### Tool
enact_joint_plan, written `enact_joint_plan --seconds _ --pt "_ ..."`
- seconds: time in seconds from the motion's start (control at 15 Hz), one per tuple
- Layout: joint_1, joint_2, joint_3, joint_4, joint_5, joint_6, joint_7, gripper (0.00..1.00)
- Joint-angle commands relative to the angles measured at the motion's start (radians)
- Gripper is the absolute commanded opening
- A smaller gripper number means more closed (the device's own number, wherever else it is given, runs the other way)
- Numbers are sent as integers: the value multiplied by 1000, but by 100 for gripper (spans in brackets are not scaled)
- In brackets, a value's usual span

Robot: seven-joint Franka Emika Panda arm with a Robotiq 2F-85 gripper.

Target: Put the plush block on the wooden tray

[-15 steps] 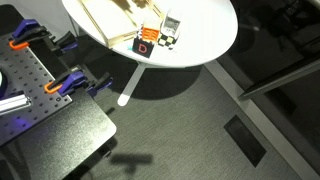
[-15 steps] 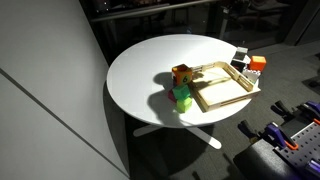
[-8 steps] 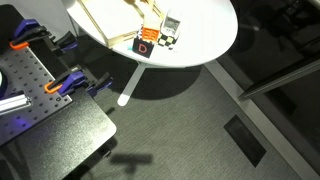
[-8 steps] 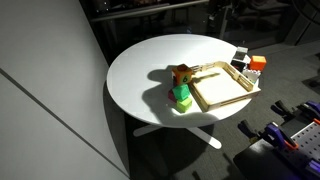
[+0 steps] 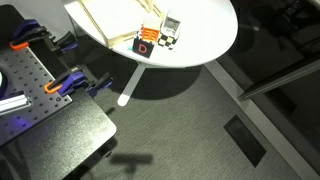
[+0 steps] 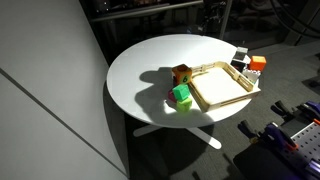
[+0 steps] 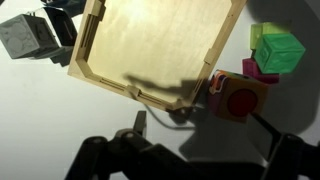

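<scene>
The plush block (image 7: 238,97), an orange cube with a red round patch on top, sits on the white table just outside the corner of the wooden tray (image 7: 150,40). In an exterior view the block (image 6: 181,73) stands at the tray's (image 6: 220,88) far left corner. The tray is empty and also shows in an exterior view (image 5: 105,15). My gripper (image 7: 200,135) hangs above the table beside the block with its fingers wide apart and nothing between them. The gripper is out of view in both exterior views.
A green cube (image 7: 278,50) lies next to the plush block, with a pink piece beside it; it also shows in an exterior view (image 6: 182,96). A grey cube (image 7: 25,38) and a red-orange cube with a black face (image 5: 147,43) sit past the tray's far end.
The arm's shadow on the table beside the blocks has grown and shifted a little. The blocks and the tray have not moved.
</scene>
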Motion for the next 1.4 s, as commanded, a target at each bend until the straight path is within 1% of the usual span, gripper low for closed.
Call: enact_joint_plan --seconds 0.0,0.8,0.87,1.33 --pt "16 33 15 43 2 -26 -4 100" --pt "67 65 25 23 29 -3 140 100" --pt "64 57 24 9 20 -3 112 100" --pt "67 61 24 9 20 -3 123 100"
